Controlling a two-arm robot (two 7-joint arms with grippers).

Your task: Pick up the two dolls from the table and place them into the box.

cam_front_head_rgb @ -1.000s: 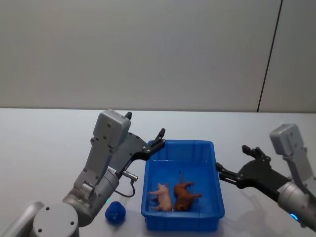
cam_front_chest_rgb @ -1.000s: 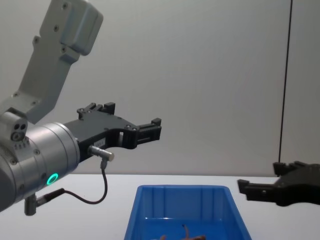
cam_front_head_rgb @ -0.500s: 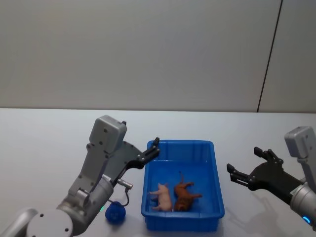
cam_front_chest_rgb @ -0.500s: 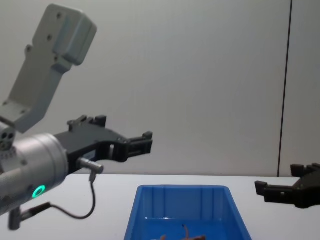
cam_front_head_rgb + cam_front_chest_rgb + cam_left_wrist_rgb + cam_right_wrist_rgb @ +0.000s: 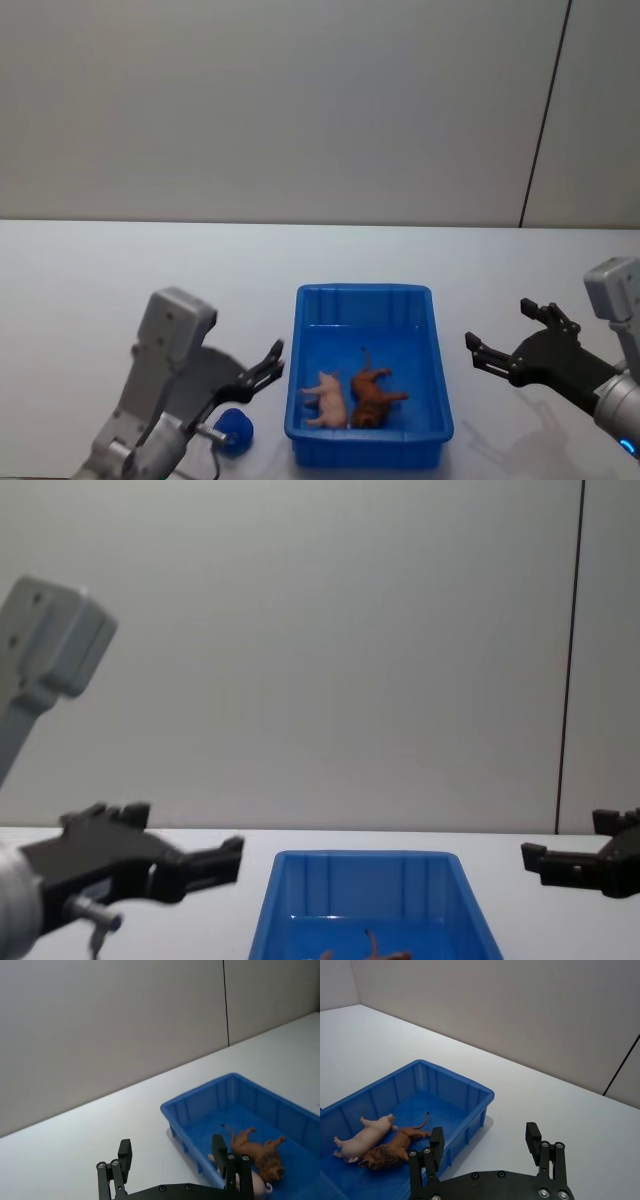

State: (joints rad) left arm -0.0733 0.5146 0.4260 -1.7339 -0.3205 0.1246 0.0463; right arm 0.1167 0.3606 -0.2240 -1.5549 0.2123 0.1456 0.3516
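Both dolls lie on their sides inside the blue box (image 5: 436,340) on the white table (image 5: 100,270): a pink pig doll (image 5: 327,395) beside a brown lion doll (image 5: 375,393). The wrist views show them too, the pink doll (image 5: 367,1137) and the brown doll (image 5: 255,1147) on the box floor. My left gripper (image 5: 272,358) hangs open and empty just left of the box, low over the table. My right gripper (image 5: 495,322) is open and empty to the right of the box. In the chest view, only thin doll bits (image 5: 370,945) show above the frame's lower edge.
A small dark blue ball (image 5: 233,428) lies on the table near the box's front left corner, under my left arm. A plain grey wall stands behind the table.
My left arm has pulled back from above the box's left rim and dropped low toward the near left. My right gripper has drawn slightly away from the box. The dolls have not moved.
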